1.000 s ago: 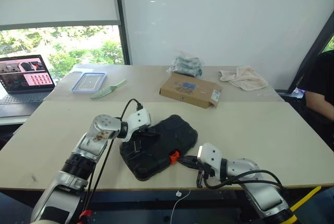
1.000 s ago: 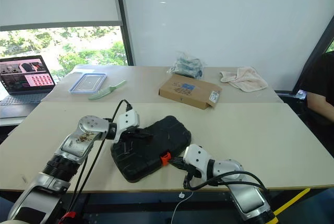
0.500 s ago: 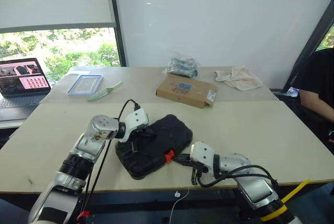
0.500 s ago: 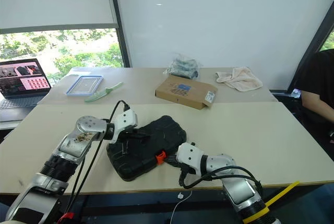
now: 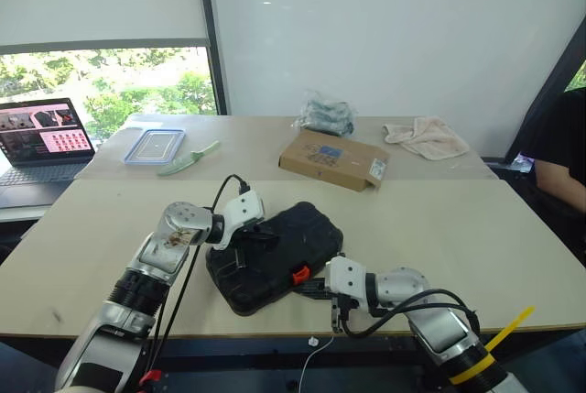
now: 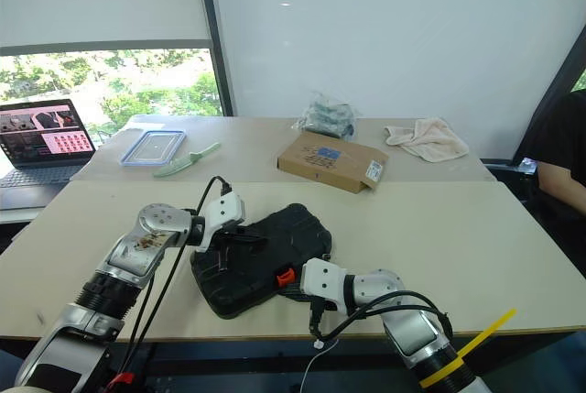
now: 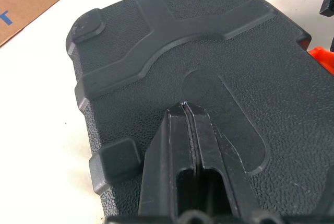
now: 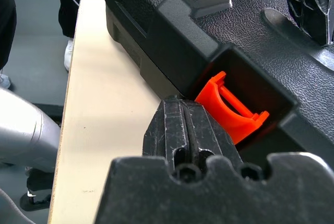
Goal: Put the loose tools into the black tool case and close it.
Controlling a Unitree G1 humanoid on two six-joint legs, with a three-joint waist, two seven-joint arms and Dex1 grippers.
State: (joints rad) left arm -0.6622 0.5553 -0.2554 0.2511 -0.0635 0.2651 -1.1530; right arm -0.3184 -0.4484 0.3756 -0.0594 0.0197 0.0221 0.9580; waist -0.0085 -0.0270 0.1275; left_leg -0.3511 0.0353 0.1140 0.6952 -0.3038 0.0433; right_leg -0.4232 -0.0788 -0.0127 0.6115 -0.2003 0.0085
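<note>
Left fingers (image 7: 185, 110) closed, pressed on black tool case (image 5: 284, 246) lid; right fingers (image 8: 180, 108) closed against orange latch (image 8: 229, 108).

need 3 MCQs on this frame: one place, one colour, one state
1. Where are the left gripper fingertips?
A. On the lid of the black tool case
B. On the cardboard box
C. On the laptop

2. What colour is the case's latch?
A. Blue
B. Orange
C. Green

3. What state is the case in?
A. Wide open
B. Lid down, latch not yet pressed flat
C. Lying in two halves

Answers:
1. A: the left wrist view shows the shut fingers resting on the textured lid.
2. B: the right wrist view shows an orange clip beside the shut right gripper.
3. B: the lid lies over the base, and the latch sticks out at an angle.
</note>
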